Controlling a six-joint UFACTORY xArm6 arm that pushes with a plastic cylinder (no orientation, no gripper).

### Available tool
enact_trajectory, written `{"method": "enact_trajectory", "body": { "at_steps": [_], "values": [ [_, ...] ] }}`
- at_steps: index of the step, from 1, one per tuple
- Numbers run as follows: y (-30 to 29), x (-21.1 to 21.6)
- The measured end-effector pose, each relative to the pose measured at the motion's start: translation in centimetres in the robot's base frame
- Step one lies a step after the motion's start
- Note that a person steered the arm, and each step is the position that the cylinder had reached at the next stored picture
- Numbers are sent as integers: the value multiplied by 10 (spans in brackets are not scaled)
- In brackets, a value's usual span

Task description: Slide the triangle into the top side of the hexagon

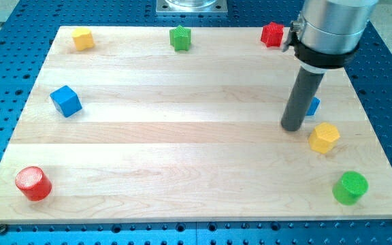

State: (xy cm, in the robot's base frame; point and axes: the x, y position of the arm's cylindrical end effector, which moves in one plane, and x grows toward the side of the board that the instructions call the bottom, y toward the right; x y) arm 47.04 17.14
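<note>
The yellow hexagon point(324, 137) lies on the wooden board point(182, 143) at the view's right. A blue block point(313, 105), only a small part of it showing, sits just above the hexagon and is mostly hidden behind my rod; its shape cannot be made out. My tip point(291, 127) rests on the board just left of the blue block and up-left of the hexagon, close to both. Whether the tip touches the blue block cannot be told.
A yellow block point(82, 39), a green block point(180, 37) and a red block point(272, 34) sit along the top edge. A blue cube point(66, 101) is at the left, a red cylinder point(33, 183) at bottom left, a green cylinder point(350, 187) at bottom right.
</note>
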Motion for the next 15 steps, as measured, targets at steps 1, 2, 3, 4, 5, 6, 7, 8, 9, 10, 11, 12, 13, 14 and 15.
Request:
{"method": "enact_trajectory", "body": {
  "at_steps": [1, 2, 3, 4, 5, 6, 7, 8, 9, 10, 11, 12, 13, 14, 15],
  "values": [
    [21, 19],
    [26, 40],
    [19, 35],
    [-32, 27],
    [-78, -5],
    [-53, -53],
    [-15, -54],
    [-2, -55],
    [21, -52],
    [30, -30],
    [30, -47],
    [37, -84],
    [41, -61],
    [52, -30],
    [64, -29]
  ]
}}
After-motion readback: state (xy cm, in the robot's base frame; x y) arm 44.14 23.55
